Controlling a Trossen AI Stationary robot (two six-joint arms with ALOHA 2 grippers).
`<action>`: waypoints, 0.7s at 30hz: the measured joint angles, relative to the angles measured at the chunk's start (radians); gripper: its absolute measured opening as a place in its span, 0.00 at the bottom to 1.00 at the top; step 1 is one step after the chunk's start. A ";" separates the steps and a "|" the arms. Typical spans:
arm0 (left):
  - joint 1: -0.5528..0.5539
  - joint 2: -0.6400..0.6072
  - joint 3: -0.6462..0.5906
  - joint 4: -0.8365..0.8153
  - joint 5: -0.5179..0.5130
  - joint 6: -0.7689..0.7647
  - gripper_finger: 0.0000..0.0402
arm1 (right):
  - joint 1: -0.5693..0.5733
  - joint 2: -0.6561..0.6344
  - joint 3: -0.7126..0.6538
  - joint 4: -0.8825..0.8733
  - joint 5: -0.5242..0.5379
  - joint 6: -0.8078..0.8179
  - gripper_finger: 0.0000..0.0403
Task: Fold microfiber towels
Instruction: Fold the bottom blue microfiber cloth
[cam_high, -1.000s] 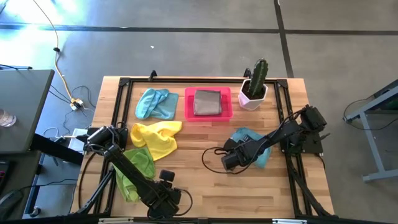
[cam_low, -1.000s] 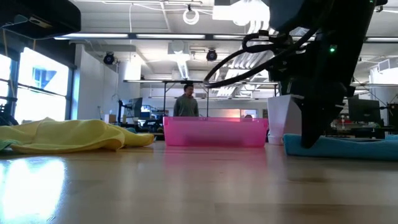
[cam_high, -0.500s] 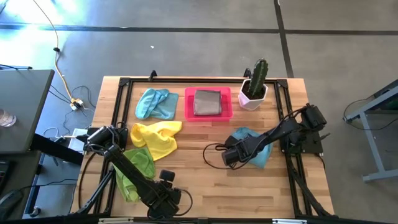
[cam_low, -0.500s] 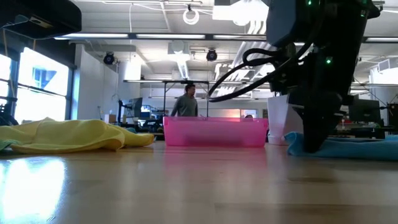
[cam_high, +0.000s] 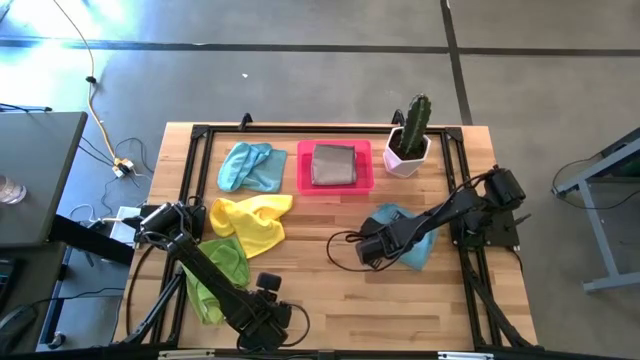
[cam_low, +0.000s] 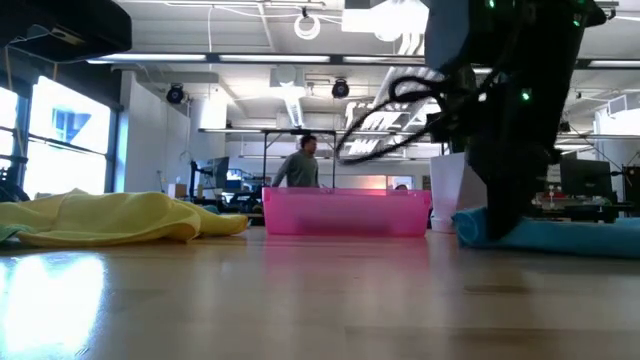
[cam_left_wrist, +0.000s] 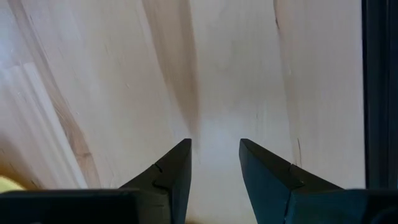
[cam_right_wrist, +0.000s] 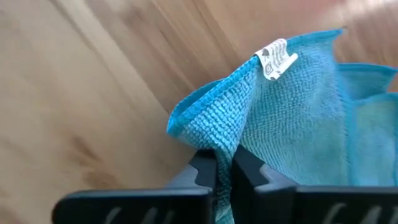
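**Fold progress: one done, one in hand, rest untouched**

Grey towel (cam_high: 334, 164) lies folded in the pink tray (cam_high: 304, 170); judged complete. Right gripper (cam_right_wrist: 223, 167) is low over the table's right-centre, fingers pinched together on the edge of a light blue towel (cam_right_wrist: 298, 118), which is rumpled on the wood, fold not yet made. Still crumpled: second blue towel (cam_high: 251, 166) beside the tray, yellow towel (cam_high: 250, 220) and lime green towel (cam_high: 218, 272) at left. Left gripper (cam_left_wrist: 214, 163) waits at the near edge, fingers apart over bare wood, holding nothing. Judgement: early stage, most folding left
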 joint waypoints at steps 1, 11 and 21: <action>0.000 0.000 0.000 0.000 -0.011 0.005 0.31 | 0.000 -0.008 0.007 0.007 0.000 -0.015 0.01; 0.024 0.000 0.000 0.036 -0.450 0.055 0.31 | 0.046 -0.061 0.039 0.021 -0.090 -0.105 0.00; 0.097 0.000 0.000 0.250 -0.416 0.280 0.31 | 0.271 -0.054 0.039 0.097 -0.220 -0.307 0.00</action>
